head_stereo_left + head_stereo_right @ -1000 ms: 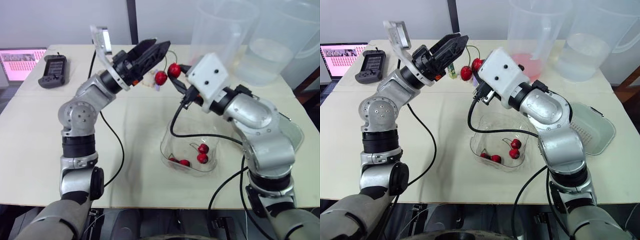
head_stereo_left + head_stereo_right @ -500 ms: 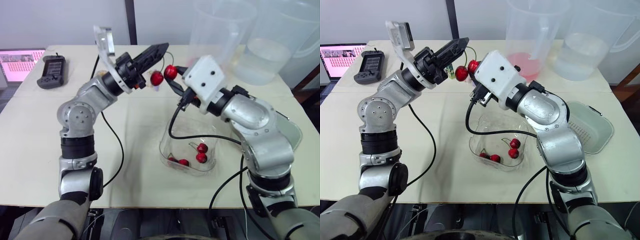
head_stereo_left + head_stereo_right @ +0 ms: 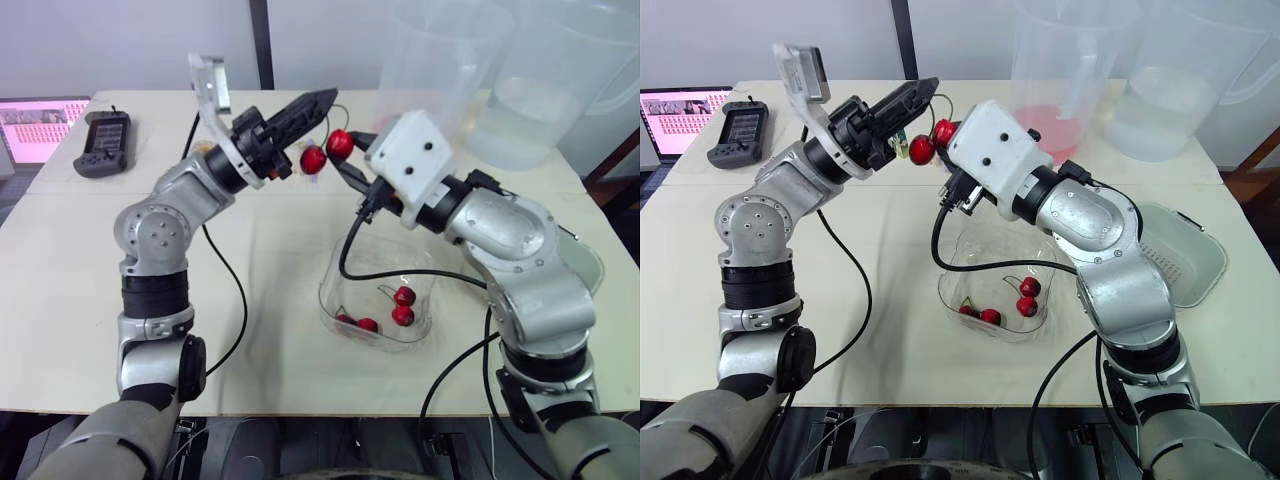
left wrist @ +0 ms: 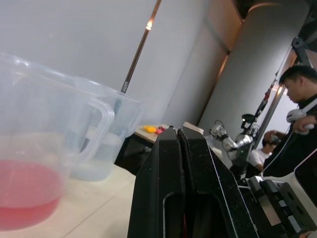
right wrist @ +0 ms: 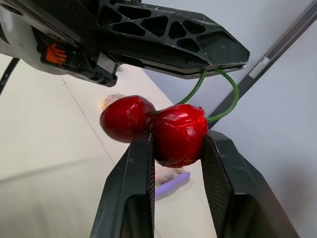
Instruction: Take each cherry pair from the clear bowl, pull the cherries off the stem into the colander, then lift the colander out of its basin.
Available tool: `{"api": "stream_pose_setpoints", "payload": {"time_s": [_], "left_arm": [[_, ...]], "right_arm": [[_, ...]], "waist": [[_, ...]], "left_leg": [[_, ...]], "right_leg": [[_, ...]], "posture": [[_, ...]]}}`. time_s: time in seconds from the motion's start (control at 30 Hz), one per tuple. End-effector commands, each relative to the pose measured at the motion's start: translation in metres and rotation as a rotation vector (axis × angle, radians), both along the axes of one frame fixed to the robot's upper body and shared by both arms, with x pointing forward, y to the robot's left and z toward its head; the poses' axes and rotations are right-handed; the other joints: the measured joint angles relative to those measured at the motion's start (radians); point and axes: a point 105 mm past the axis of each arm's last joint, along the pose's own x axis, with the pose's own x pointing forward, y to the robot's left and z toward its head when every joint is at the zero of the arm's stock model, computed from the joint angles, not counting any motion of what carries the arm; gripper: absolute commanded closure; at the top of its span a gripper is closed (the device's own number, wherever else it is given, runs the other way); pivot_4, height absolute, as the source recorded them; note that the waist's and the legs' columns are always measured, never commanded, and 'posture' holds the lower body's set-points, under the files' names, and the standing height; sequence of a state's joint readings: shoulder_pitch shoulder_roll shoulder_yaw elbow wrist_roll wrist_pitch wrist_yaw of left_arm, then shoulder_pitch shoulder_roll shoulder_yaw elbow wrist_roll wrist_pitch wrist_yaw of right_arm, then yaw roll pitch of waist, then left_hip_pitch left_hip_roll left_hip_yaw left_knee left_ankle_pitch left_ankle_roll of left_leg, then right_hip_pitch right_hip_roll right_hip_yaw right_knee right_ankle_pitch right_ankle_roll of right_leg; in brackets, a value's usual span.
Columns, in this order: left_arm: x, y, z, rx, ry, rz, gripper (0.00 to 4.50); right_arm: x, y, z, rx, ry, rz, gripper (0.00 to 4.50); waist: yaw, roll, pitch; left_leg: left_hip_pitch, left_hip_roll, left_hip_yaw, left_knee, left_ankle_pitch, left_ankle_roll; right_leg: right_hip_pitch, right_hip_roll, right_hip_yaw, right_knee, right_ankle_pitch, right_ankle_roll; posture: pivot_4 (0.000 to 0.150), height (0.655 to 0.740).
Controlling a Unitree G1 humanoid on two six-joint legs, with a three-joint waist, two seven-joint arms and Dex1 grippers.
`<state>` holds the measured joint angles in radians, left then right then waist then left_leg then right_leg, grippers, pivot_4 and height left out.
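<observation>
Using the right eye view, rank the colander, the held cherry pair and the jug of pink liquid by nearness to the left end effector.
1. cherry pair, hanging right at the left end effector tip.
2. jug of pink liquid, at the back, to its right.
3. colander, far right side.

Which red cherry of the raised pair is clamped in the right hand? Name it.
The red cherry between the right hand's black fingers; its twin hangs outside them, ungripped.
</observation>
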<state>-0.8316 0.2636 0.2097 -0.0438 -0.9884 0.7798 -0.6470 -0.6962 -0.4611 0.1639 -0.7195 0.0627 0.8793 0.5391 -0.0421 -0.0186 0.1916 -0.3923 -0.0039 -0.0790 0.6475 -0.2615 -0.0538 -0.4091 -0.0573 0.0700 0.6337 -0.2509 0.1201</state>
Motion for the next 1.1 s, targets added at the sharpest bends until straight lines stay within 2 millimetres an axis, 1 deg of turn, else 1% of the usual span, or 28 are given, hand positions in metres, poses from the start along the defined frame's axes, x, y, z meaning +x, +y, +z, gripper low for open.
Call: {"api": "stream_pose_setpoints", "payload": {"time_s": [0.03, 0.07, 0.1, 0.13, 0.17, 0.23, 0.27, 0.3, 0.4, 0.5, 0.73, 1.0, 1.07, 1.1], "left_arm": [[-0.008, 0.001, 0.012, -0.019, -0.044, -0.029, 4.50], [-0.008, 0.000, 0.012, -0.017, -0.046, -0.034, 4.50], [-0.008, -0.001, 0.013, -0.010, -0.050, -0.045, 4.50], [-0.009, -0.002, 0.013, -0.002, -0.055, -0.053, 4.50], [-0.009, -0.003, 0.013, 0.004, -0.059, -0.061, 4.50], [-0.010, -0.004, 0.014, 0.018, -0.066, -0.081, 4.50], [-0.011, -0.005, 0.013, 0.032, -0.072, -0.101, 4.50], [-0.013, -0.007, 0.013, 0.043, -0.076, -0.128, 4.50], [-0.018, -0.011, 0.012, 0.061, -0.080, -0.185, 4.50], [-0.026, -0.017, 0.012, 0.088, -0.092, -0.246, 4.50], [-0.033, -0.021, 0.012, 0.097, -0.083, -0.277, 4.50], [-0.035, -0.023, 0.012, 0.097, -0.083, -0.269, 4.50], [-0.036, -0.024, 0.012, 0.096, -0.082, -0.273, 4.50], [-0.037, -0.024, 0.012, 0.096, -0.081, -0.276, 4.50]], "right_arm": [[-0.015, -0.012, 0.006, 0.004, 0.050, 0.056, 1.38], [-0.018, -0.017, 0.006, 0.012, 0.087, 0.065, 0.88], [-0.018, -0.028, 0.007, 0.045, 0.149, 0.059, 0.38], [-0.017, -0.038, 0.007, 0.085, 0.216, 0.054, 0.04], [-0.019, -0.046, 0.008, 0.149, 0.290, 0.072, 0.04], [-0.025, -0.053, 0.014, 0.265, 0.393, 0.140, 0.04], [-0.029, -0.054, 0.023, 0.348, 0.399, 0.205, 0.04], [-0.032, -0.054, 0.027, 0.388, 0.413, 0.261, 0.04], [-0.038, -0.051, 0.026, 0.377, 0.496, 0.344, 0.04], [-0.035, -0.051, 0.018, 0.383, 0.581, 0.377, 0.04], [-0.036, -0.044, 0.011, 0.400, 0.661, 0.463, 0.04], [-0.026, -0.037, -0.002, 0.439, 0.717, 0.472, 0.04], [-0.024, -0.037, -0.001, 0.466, 0.719, 0.484, 0.58], [-0.023, -0.037, 0.000, 0.477, 0.718, 0.492, 0.78]], "waist": [[0.000, 0.000, 0.000], [0.002, 0.000, 0.000], [0.004, 0.000, 0.000], [0.006, 0.000, 0.000], [0.006, 0.000, 0.000], [0.006, 0.000, 0.000], [0.005, 0.000, 0.000], [-0.001, 0.000, 0.000], [-0.001, 0.001, 0.000], [-0.001, 0.001, 0.000], [0.000, 0.001, 0.000], [-0.001, 0.001, 0.000], [-0.001, 0.001, 0.000], [-0.001, 0.001, 0.000]], "left_leg": [[0.000, 0.000, 0.000, 0.000, 0.000, 0.000], [0.000, 0.000, 0.000, 0.000, 0.000, 0.000], [0.000, 0.000, 0.000, 0.000, 0.000, 0.000], [0.000, 0.000, 0.000, 0.000, 0.000, 0.000], [0.000, 0.000, -0.001, 0.000, 0.000, 0.000], [0.000, 0.000, -0.001, 0.000, 0.000, 0.000], [0.000, 0.000, -0.001, 0.000, 0.000, 0.000], [0.000, 0.000, -0.001, 0.000, 0.000, 0.000], [0.000, 0.000, -0.002, -0.001, 0.000, 0.000], [0.000, 0.000, -0.001, -0.001, 0.000, 0.000], [0.000, 0.000, -0.001, -0.001, 0.000, 0.000], [0.000, 0.000, -0.001, -0.001, 0.000, 0.000], [0.000, 0.000, -0.001, -0.001, 0.000, 0.000], [0.000, 0.000, -0.001, -0.001, 0.000, 0.000]], "right_leg": [[0.000, 0.000, 0.000, 0.000, 0.000, 0.000], [0.000, 0.000, 0.000, 0.000, 0.000, 0.000], [0.000, 0.000, 0.000, -0.001, 0.000, 0.000], [0.001, 0.000, 0.000, -0.001, 0.000, 0.000], [0.001, 0.000, -0.001, -0.002, 0.000, 0.000], [0.001, 0.000, -0.001, -0.002, 0.000, 0.000], [0.001, 0.000, -0.001, -0.001, 0.000, 0.000], [0.001, 0.000, -0.001, -0.001, 0.000, 0.000], [0.001, 0.001, -0.001, -0.001, 0.000, 0.000], [0.001, 0.001, -0.001, -0.001, 0.000, -0.001], [0.001, 0.001, -0.001, -0.001, 0.000, 0.000], [0.001, 0.001, -0.001, -0.001, 0.000, 0.000], [0.001, 0.001, -0.001, -0.001, 0.000, 0.000], [0.001, 0.001, -0.001, -0.002, 0.000, 0.000]], "posture": [[0.150, 0.7400], [0.150, 0.7400], [0.150, 0.7400], [0.150, 0.7400], [0.150, 0.7400], [0.150, 0.7400], [0.150, 0.7400], [0.150, 0.7400], [0.150, 0.7400], [0.150, 0.7400], [0.150, 0.7400], [0.150, 0.7400], [0.150, 0.7400], [0.150, 0.7400]]}}
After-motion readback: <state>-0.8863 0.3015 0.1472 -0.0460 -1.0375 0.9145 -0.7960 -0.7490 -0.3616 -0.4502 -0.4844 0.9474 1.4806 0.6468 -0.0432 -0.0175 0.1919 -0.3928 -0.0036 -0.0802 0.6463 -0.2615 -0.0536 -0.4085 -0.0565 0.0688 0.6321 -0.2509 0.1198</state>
